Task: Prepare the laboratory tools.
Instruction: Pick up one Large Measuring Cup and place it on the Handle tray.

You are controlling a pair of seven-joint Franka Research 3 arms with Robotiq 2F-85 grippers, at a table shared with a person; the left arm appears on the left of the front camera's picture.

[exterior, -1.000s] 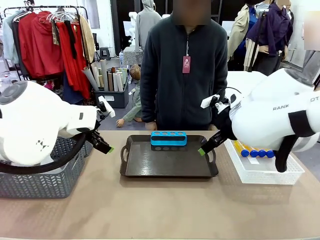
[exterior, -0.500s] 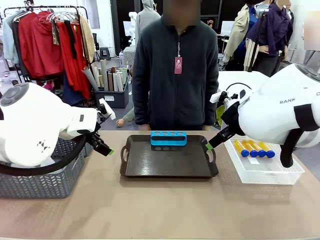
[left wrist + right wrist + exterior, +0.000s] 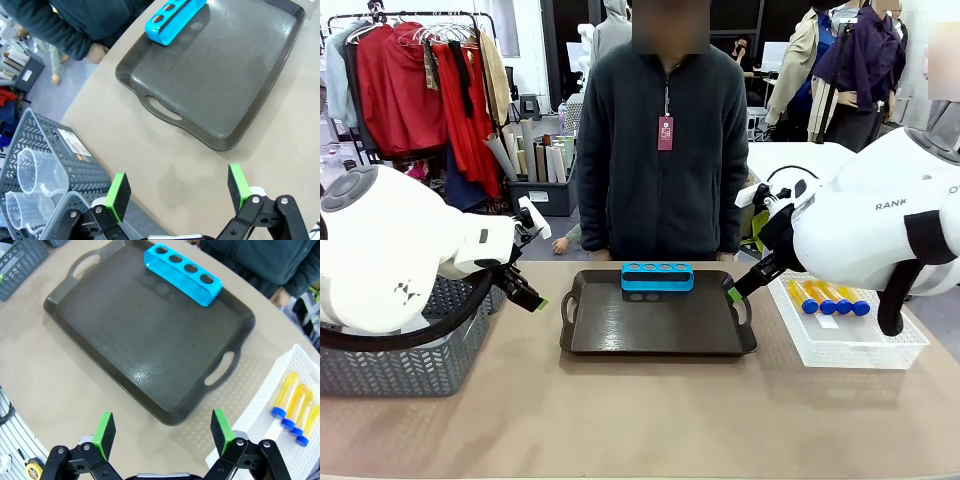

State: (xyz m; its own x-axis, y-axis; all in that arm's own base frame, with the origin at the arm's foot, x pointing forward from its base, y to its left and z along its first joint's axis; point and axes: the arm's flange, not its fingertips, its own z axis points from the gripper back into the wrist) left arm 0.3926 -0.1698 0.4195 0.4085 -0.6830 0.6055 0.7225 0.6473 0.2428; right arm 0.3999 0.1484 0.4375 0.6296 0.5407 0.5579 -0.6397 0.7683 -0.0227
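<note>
Two pincers gape wide and empty: left pincer (image 3: 177,192) near the tray (image 3: 225,75), right pincer (image 3: 162,432) near the blue-capped tubes (image 3: 290,395).

From the front, my left arm (image 3: 380,250) covers much of the grey basket (image 3: 420,370), so I can't see what lies inside; the left wrist view cuts that basket off at the picture's edge; the clear vessels (image 3: 30,170) in it overlap, beaker or flask I can't tell; the right wrist view clips the yellow tubes (image 3: 292,395) and the white basket (image 3: 260,405) at its right edge.
</note>
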